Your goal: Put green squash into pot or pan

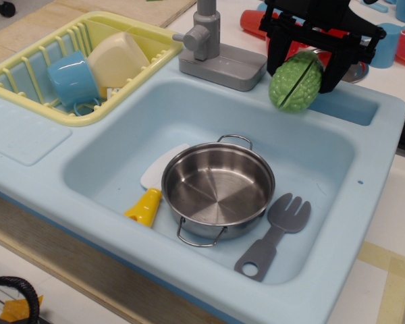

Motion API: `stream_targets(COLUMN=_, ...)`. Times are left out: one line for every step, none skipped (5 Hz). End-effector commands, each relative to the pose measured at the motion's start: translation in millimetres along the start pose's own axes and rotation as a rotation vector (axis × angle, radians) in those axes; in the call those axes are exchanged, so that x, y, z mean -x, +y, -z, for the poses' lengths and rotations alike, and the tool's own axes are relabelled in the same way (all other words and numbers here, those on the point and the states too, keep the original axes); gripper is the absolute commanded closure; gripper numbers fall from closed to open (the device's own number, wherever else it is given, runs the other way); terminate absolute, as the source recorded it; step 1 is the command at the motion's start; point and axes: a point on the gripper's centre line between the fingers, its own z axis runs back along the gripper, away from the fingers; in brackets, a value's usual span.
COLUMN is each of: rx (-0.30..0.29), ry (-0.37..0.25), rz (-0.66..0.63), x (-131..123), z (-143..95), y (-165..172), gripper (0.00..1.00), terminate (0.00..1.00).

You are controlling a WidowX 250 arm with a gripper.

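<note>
The green squash (295,82) is a light green bumpy oval with a dark seam. It sits at the sink's back right rim, tilted, over the edge of the basin. My black gripper (301,75) comes down from above with one finger on each side of the squash, and it looks shut on it. The pan (189,177) is a shiny steel pan with two wire loop handles. It stands empty in the basin, in front of and to the left of the squash.
A light blue sink (40,145) holds a grey spork (273,233), a yellow piece (144,206) and a white flat piece (160,167) around the pan. A grey faucet (216,57) stands at the back. A yellow rack (20,84) holds a blue cup (71,77).
</note>
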Motion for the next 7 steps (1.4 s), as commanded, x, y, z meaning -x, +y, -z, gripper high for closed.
stream_targets(rx=-0.006, ry=-0.043, rz=-0.075, x=19.6, z=-39.7, y=7.8, gripper=1.0, terminate=0.0)
stream_targets(rx=0.007, ry=-0.012, rz=-0.141, x=35.6, z=-35.7, y=21.5, gripper=1.0, terminate=0.0)
stream_targets(rx=0.034, ry=-0.002, rz=-0.208, x=55.4, z=-26.6, y=40.8, gripper=1.0, terminate=0.0)
stream_targets(rx=0.065, ry=-0.01, rz=-0.259, x=71.3, z=-15.1, y=53.2, gripper=0.0, terminate=0.0)
stream_targets(rx=0.069, ry=-0.021, rz=-0.266, x=75.6, z=-14.1, y=59.7, gripper=0.0, terminate=0.0)
stream_targets(rx=0.069, ry=-0.021, rz=-0.266, x=75.6, z=-14.1, y=59.7, gripper=0.0, terminate=0.0)
stream_targets(rx=0.069, ry=-0.021, rz=-0.266, x=75.6, z=-14.1, y=59.7, gripper=0.0, terminate=0.0)
